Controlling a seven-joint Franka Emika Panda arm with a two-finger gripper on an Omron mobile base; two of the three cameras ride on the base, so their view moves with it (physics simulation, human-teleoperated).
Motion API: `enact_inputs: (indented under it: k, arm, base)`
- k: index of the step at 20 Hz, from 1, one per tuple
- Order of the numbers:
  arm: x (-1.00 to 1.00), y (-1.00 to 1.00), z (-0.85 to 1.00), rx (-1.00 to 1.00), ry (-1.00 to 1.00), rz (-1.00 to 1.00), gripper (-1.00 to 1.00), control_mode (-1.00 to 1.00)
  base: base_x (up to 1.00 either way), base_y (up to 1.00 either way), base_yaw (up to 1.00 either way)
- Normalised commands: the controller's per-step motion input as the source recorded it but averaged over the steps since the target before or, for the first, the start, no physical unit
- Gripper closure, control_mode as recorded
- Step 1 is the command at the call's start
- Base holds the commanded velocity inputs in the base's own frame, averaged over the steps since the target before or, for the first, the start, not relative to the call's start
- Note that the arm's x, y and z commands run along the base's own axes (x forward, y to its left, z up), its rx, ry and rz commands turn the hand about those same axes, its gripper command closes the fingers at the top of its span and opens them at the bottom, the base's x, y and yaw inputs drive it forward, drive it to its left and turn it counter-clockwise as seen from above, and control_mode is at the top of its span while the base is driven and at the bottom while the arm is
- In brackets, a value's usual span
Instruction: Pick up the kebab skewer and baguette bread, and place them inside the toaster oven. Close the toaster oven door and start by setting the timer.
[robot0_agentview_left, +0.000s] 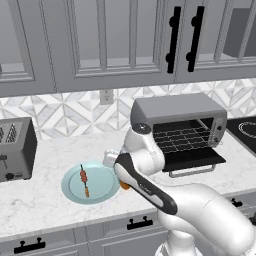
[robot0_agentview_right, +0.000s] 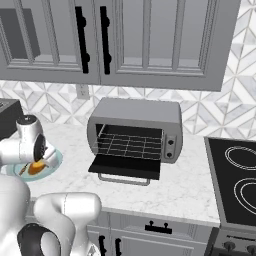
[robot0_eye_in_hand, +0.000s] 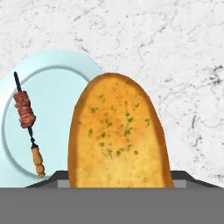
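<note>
The baguette bread (robot0_eye_in_hand: 117, 135), a golden oval loaf, looms close in the hand view and runs down between my gripper's (robot0_eye_in_hand: 118, 183) fingers, which press its two sides. My gripper (robot0_agentview_left: 122, 181) is shut on it at the right edge of the pale blue plate (robot0_agentview_left: 100, 190); a bit of orange bread (robot0_agentview_left: 124, 186) shows under the hand. From the right base view, the bread (robot0_agentview_right: 35, 168) hangs below the hand over the plate (robot0_agentview_right: 55, 159). The kebab skewer (robot0_agentview_left: 84, 180) lies on the plate, left of the bread (robot0_eye_in_hand: 27, 127). The toaster oven (robot0_agentview_left: 180, 125) stands to the right, its door (robot0_agentview_left: 192, 159) folded down open.
A grey slot toaster (robot0_agentview_left: 15, 150) stands at the far left of the marble counter (robot0_agentview_left: 45, 200). A black cooktop (robot0_agentview_right: 237, 182) lies right of the oven. Wall cabinets (robot0_agentview_left: 125, 35) hang above. The oven's wire rack (robot0_agentview_right: 131, 145) is bare.
</note>
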Motion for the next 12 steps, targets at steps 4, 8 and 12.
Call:
enact_inputs:
  k: [4,8,12]
  arm:
    - [0.00,-0.67,0.95,0.10,0.17,-0.32,1.00,-1.00]
    - [0.00,-0.66,0.78,0.06,0.13,-0.36,1.00,-1.00]
    - [0.00,-0.71,0.65,0.03,0.09,-0.46,1.00,-1.00]
  base:
    - [0.00,0.00,0.00]
    - [0.00,0.00,0.00]
    - [0.00,0.00,0.00]
